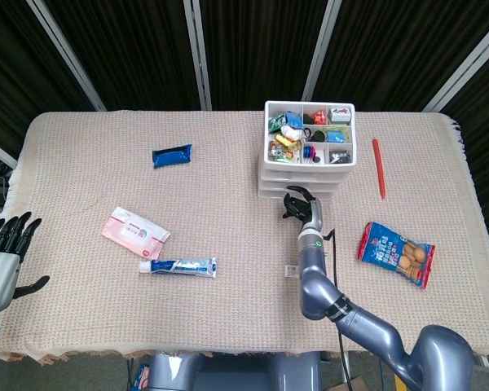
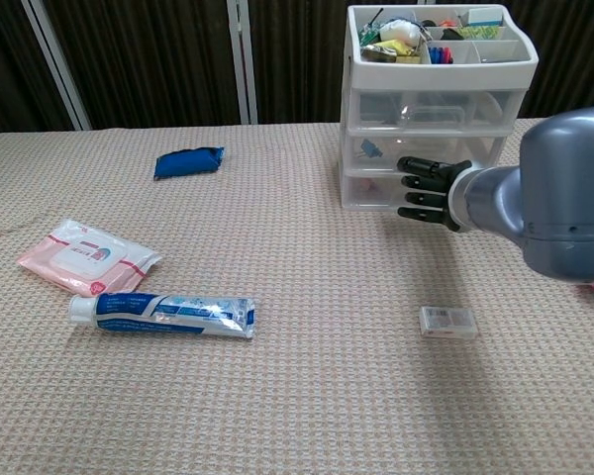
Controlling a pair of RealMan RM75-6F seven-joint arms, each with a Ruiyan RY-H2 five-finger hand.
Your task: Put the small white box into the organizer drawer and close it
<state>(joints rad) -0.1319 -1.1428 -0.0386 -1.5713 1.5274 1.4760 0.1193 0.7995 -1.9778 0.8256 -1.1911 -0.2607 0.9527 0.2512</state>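
The right hand [image 2: 428, 188] is held at the organizer's [image 2: 438, 109] middle drawer, fingers [image 2: 416, 185] extended and apart, empty. The box [image 2: 448, 322] lies in front of them on the tabletop — untouched. A misjudged hook could shove the organizer instead of opening 1 drawer.

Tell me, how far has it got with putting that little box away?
Nothing looks done yet: the small white box lies on the tablecloth, untouched, and the organizer's drawers all look closed. In hand: the right hand reaches at the middle drawer's front, holding nothing. Left: open a drawer, pick up the box, put it in, close the drawer.
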